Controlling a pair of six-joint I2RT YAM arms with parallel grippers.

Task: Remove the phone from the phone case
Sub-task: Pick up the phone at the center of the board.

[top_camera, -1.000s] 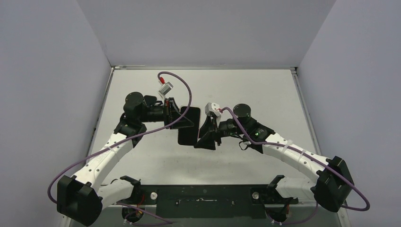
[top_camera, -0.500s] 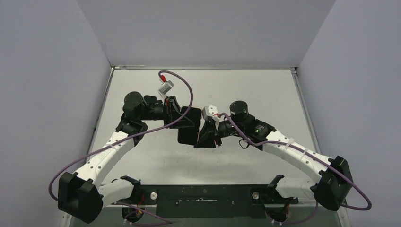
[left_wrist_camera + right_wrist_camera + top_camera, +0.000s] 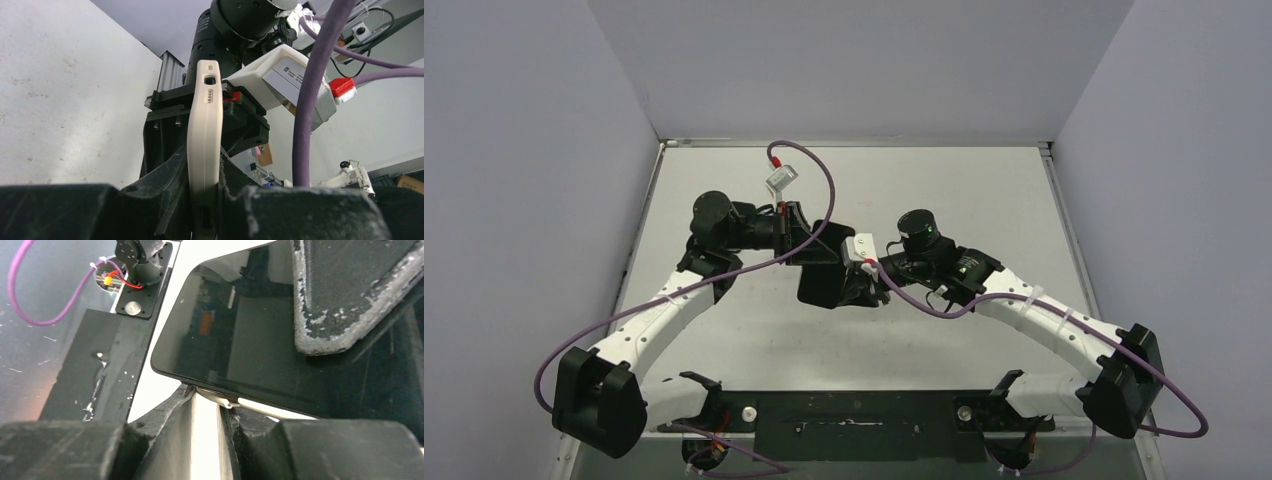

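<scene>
Logged phone [image 3: 822, 282] seated in phone case [image 3: 204, 125], held clear of the surface [image 3: 984, 190] near mid-table, between the two arms. Found left gripper [image 3: 204, 175] closed to a narrow slot, pinching the case edge-on at the side toward its own arm. Found right gripper [image 3: 205, 407] likewise nearly closed, clamped across the pale rim at a near corner, just under the glass. Judged step in hand as separation: peeling the rim off one corner while bracing the rest. Judged best done by keeping the left grip firm on the case only, working the right fingers at the corner lip, and rolling the rim back from the glass rather than pulling straight apart. Flagged slip risk on smooth glass, and drop risk with the load off the surface. Could not confirm any corner free of the rim. Recorded phone face as dark, glossy, unlit, mirroring the rig, with rounded corners. Recorded case as cream-white, matte, slightly bowed along its thin side, with a port cutout and a short row of small holes near the upper end. Noted purple cable [image 3: 306, 110] hanging just beside the case in the left wrist view.
</scene>
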